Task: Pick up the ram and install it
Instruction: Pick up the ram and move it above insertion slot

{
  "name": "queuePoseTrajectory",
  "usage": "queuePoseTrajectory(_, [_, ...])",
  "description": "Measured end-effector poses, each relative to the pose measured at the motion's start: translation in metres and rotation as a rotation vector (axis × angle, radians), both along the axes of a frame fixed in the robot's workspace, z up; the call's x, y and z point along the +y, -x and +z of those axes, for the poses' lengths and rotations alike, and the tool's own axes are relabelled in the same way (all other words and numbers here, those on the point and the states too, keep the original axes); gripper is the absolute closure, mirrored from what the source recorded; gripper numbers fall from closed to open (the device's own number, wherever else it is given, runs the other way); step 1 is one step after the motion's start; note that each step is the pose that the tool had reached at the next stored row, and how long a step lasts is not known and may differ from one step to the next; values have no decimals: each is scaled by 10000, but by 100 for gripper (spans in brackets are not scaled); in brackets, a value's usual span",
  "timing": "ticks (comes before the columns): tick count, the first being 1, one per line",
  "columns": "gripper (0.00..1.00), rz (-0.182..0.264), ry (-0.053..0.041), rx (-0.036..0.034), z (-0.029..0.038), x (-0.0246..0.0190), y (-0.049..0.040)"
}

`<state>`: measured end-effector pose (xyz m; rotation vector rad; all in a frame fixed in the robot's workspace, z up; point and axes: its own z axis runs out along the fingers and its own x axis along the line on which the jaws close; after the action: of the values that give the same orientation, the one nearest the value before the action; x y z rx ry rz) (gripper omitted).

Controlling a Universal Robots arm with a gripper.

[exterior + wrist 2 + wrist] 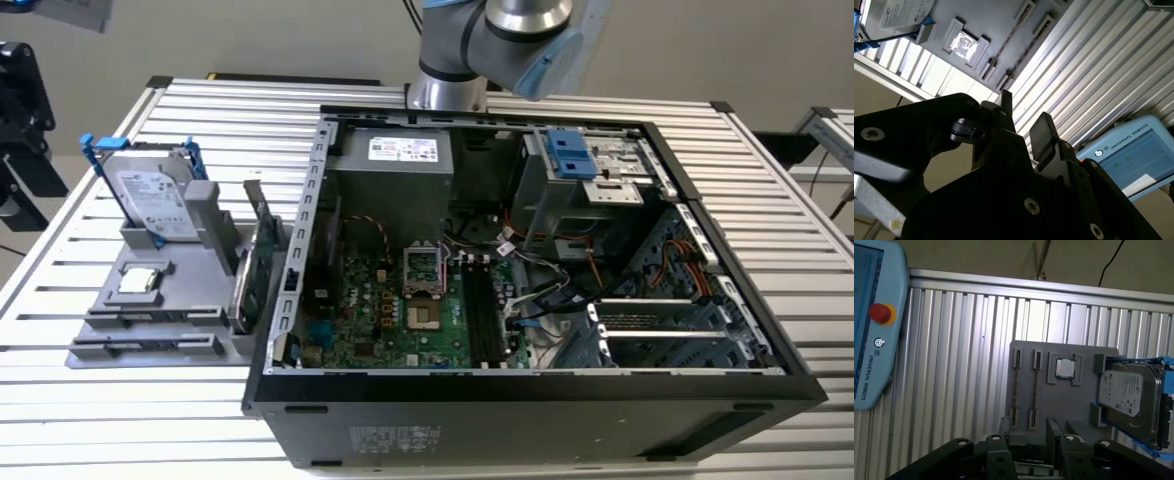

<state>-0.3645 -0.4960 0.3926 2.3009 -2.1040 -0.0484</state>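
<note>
Slatted aluminium bench [954, 365] is carrying a grey holder [1069, 400], where the ram [1035, 390] is standing on edge just beside another card [1015, 390]. Tool [1028, 426] is hovering over them, fingers spread (nothing gripped); descending off-line, it risks snagging that neighbour.

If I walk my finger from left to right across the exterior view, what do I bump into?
Silver hard drive in a blue bracket → green motherboard inside the open black computer case → blue plastic latch.
</note>
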Motion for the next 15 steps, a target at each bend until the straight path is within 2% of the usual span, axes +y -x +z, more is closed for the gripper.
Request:
queuePoseTrajectory(6, [100,206,0,0,0,0,0])
queuePoseTrajectory(7, [0,207,0,0,0,0,0])
queuePoseTrajectory(12, [0,201,0,0,0,1,0])
queuePoseTrajectory(15, [0,-123,0,-11,-1,2,0])
